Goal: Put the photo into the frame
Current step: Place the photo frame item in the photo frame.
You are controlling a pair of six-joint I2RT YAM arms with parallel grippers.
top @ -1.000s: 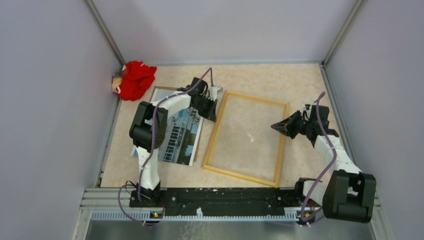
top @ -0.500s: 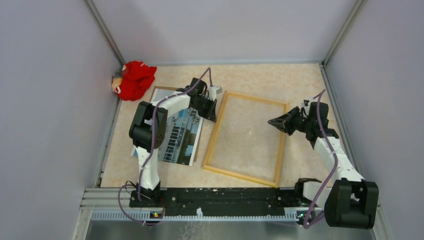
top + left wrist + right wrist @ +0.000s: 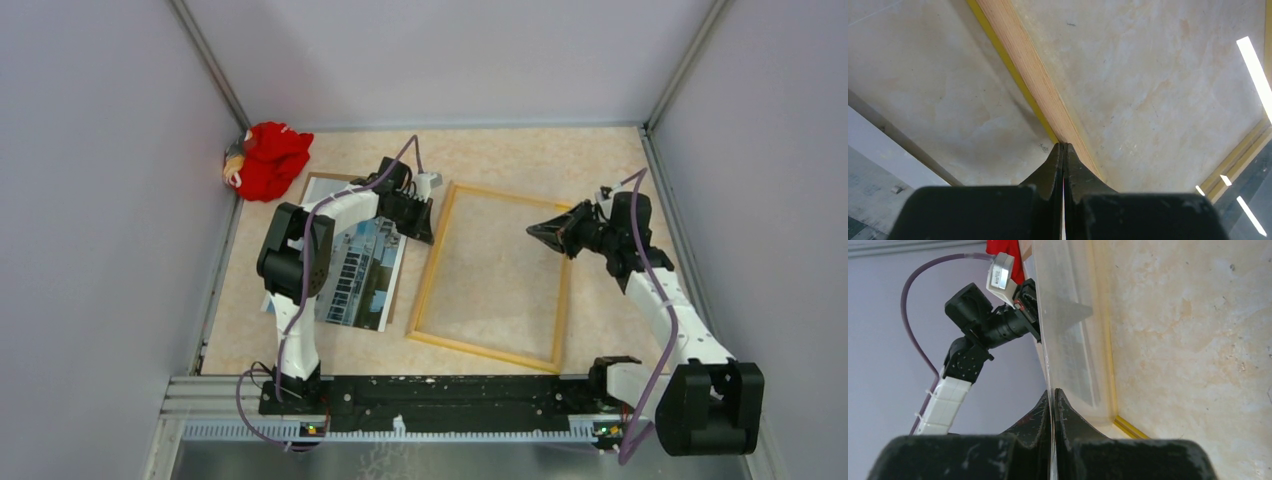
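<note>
The frame (image 3: 427, 275) lies wood-coloured side up in the middle of the table, and its rail (image 3: 1033, 75) shows a yellow edge. The photo (image 3: 362, 268) lies picture up just left of it. My left gripper (image 3: 425, 230) is shut on nothing, its tips (image 3: 1064, 145) resting on the frame's left rail near the far corner. My right gripper (image 3: 532, 232) hovers over the frame's right side. It is shut (image 3: 1053, 390) on the edge of a thin clear pane (image 3: 1068, 315), which stands tilted up out of the frame.
A red cloth (image 3: 268, 158) is bunched in the far left corner. A brown-edged board (image 3: 322, 184) pokes out beyond the photo's far end. Grey walls enclose the table on three sides. The left arm (image 3: 980, 325) shows through the pane in the right wrist view.
My right gripper has risen and moved slightly farther from the bases over the frame, still shut on the pane. The left arm has not moved.
</note>
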